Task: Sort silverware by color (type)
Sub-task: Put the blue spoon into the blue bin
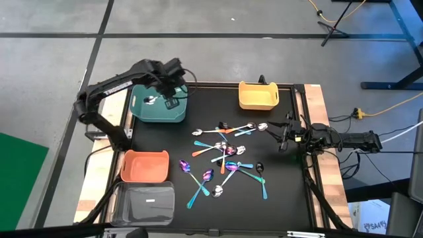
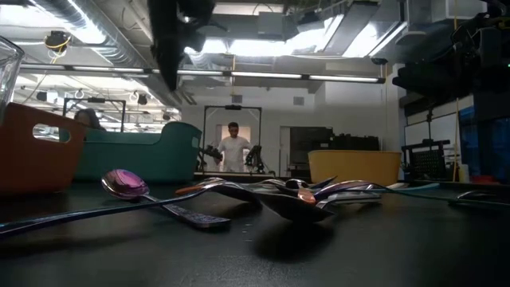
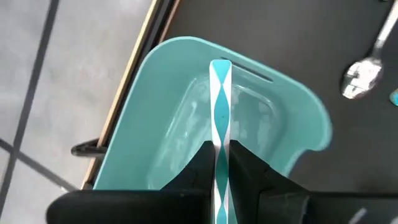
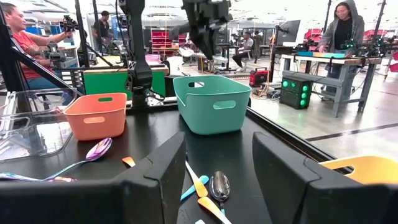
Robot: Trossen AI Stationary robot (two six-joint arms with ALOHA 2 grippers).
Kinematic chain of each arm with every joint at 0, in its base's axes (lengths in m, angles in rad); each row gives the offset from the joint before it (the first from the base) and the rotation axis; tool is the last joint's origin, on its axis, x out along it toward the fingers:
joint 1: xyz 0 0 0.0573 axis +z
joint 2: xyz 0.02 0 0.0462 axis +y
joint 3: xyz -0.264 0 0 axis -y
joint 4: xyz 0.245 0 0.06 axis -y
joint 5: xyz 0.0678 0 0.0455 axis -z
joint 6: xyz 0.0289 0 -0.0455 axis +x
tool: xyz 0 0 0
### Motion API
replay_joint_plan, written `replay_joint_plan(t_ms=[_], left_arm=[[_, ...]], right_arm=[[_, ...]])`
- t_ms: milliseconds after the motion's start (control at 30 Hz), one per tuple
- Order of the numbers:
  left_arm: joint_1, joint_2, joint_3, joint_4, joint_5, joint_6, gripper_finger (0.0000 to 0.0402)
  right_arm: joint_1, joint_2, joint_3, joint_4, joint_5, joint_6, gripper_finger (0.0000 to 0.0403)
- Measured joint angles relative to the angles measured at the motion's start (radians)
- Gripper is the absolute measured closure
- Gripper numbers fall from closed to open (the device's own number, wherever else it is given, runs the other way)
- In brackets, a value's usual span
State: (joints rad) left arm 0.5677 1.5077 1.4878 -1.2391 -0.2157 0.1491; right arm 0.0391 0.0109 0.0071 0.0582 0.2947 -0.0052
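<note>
Clamped in my left claw (image 3: 221,163), a teal spoon (image 3: 221,106) hangs above the teal bin (image 3: 292,112), matching colors. Right claw (image 4: 217,177) waits spread beside the pile.

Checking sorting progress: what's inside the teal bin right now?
In the high view nothing lies in the teal bin. The left gripper hovers over it holding a teal spoon, covering part of the floor.

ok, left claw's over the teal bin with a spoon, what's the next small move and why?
Probably open the left claw to drop the teal spoon. It's shut on the handle, and the spoon hangs directly above the inside of the teal bin, so release should land it in.
</note>
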Motion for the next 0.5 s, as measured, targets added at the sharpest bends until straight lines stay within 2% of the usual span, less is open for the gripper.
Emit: replay_joint_plan(t_ms=[167, 367, 500], left_arm=[[0.045, -0.073, -0.218, 0.207, 0.04, 0.06, 0.0381], [0.098, -0.067, -0.417, 0.404, 0.07, 0.149, 0.0381], [0.136, -0.065, -0.518, 0.527, 0.125, 0.168, 0.0381]], right_arm=[[0.0, 0.0, 0.0, 0.0, 0.0, 0.0, 0.0228], [0.0, 0.0, 0.0, 0.0, 0.0, 0.0, 0.0228], [0.0, 0.0, 0.0, 0.0, 0.0, 0.0, 0.0228]])
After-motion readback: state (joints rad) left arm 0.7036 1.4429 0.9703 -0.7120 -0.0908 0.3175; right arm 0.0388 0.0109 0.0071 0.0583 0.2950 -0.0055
